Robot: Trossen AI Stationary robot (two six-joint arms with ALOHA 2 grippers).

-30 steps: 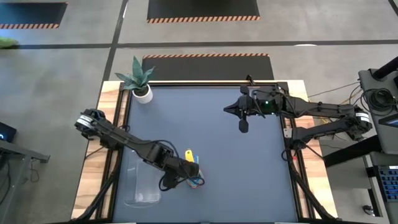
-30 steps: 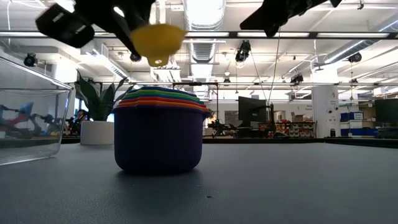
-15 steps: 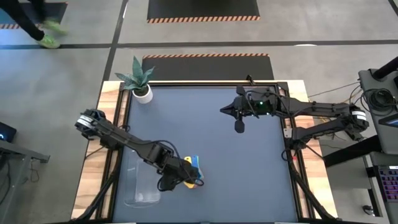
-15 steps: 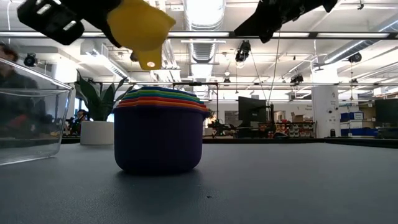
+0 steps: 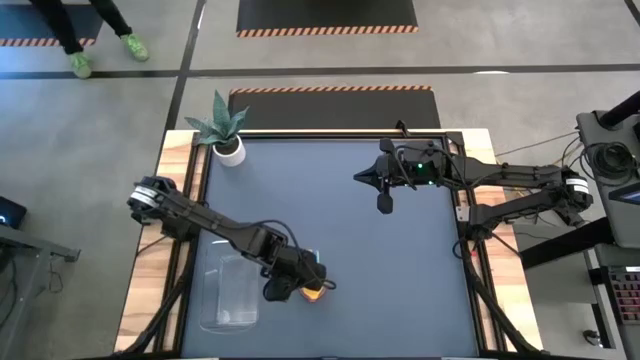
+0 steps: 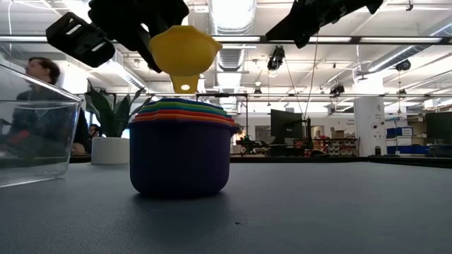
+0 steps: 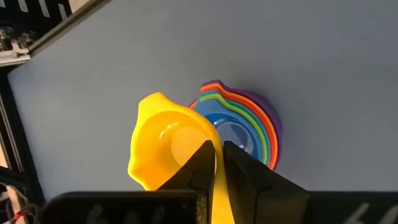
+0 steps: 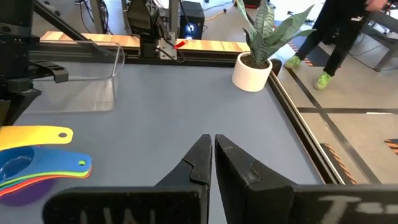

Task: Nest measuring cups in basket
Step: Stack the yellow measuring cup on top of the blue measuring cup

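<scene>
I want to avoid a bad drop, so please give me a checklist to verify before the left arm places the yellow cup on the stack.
1. Grip: left gripper shut on the handle of the yellow cup: ok.
2. Clearance: yellow cup hangs above the nested stack, not touching: ok.
3. Alignment: in the left wrist view the yellow cup sits off to one side of the blue cup: not ok.
4. Stack upright on the table: ok.
5. Right gripper shut, far from the stack: ok.
6. Stack is inside the basket: not ok, it stands beside it.
</scene>
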